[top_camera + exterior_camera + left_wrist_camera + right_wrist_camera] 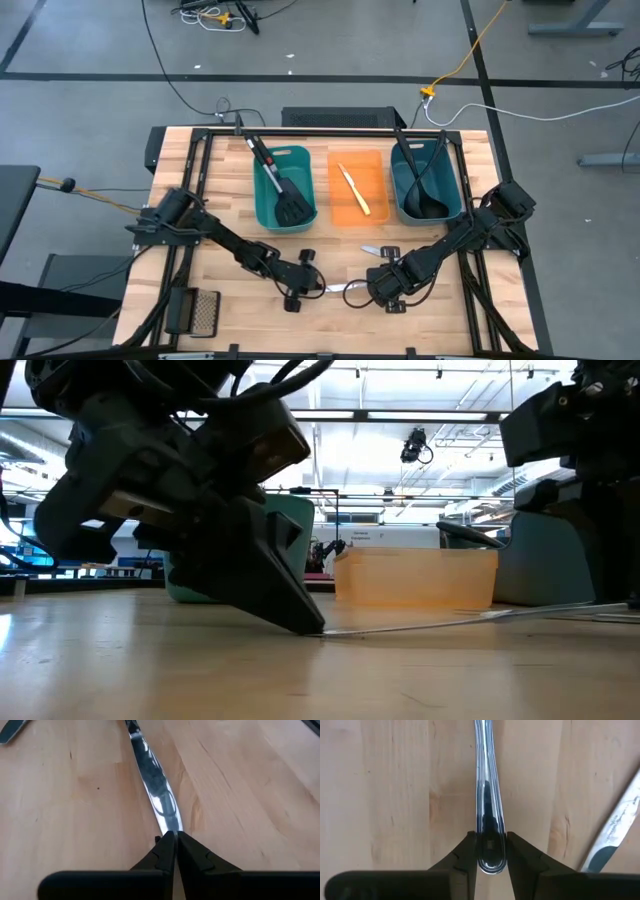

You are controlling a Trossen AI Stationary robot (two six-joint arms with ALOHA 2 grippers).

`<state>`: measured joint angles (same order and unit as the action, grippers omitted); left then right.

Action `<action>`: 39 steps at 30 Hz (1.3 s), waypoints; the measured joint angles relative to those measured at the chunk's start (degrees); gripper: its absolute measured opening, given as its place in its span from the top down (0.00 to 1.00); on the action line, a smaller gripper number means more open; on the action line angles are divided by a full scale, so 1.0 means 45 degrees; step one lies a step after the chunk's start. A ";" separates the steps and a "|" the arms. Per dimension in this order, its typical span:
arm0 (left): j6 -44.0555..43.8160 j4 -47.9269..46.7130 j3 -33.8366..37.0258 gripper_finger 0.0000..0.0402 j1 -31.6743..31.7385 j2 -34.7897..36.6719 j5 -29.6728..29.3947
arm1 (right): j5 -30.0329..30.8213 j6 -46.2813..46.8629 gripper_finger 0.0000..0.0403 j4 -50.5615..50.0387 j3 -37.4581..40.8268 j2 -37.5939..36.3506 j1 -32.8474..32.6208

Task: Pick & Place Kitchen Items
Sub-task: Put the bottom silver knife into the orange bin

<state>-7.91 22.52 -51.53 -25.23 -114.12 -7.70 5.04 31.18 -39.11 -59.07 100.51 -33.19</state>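
A silver table knife lies on the wooden table near its front edge, between my two grippers. My left gripper is shut on one end of it and my right gripper is shut on the other. A second silver knife lies on the table just behind it and also shows in the right wrist view. A black slotted spatula sits in the left teal bin. A yellow-handled knife lies in the orange bin. Black utensils sit in the right teal bin. My left gripper pinches the knife's narrow end between its two fingertips. The fingers slant down from the table's left and lie along the knife. In the low view that end is at the table top. My right gripper has the knife's rounded handle end between its two fingers, one on each long side. The fingers point almost straight down onto the knife. Whether that end is off the table, I cannot tell.
The left teal bin, the orange bin and the right teal bin stand in a row at the table's far side. A small mesh grater lies at the front left. Bare wood lies between bins and grippers.
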 joint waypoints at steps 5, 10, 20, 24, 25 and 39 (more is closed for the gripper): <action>0.0374 -0.0402 0.0049 0.94 0.0000 0.0665 0.0008 | -0.0187 0.0082 0.78 -0.0064 -0.0004 -0.0009 0.0005; 0.0531 -0.0419 0.0012 0.94 -0.0005 0.1107 -0.0141 | -0.0132 0.0292 0.78 -0.0119 -0.0013 -0.0024 0.0005; 0.0575 -0.0383 0.0011 0.94 -0.0029 0.1107 -0.0282 | -0.0002 0.0112 0.78 0.0473 -0.0023 -0.0375 -0.0126; 0.0570 -0.0429 0.0005 0.94 -0.0034 0.1116 -0.0284 | 0.0569 0.0096 0.78 0.0529 -0.0026 -0.0884 -0.0195; 0.0571 -0.0463 0.0000 0.94 -0.0036 0.1159 -0.0285 | 0.0760 0.0123 0.78 0.0504 -0.0022 -0.1012 -0.0226; 0.0915 -0.2447 -0.0029 0.96 -0.0486 0.3854 -0.1375 | 0.0952 0.1318 0.79 0.1636 0.1656 -0.2132 -0.0293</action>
<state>-3.79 11.51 -51.66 -27.42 -96.78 -13.89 9.33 37.11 -31.75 -51.62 90.91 -34.51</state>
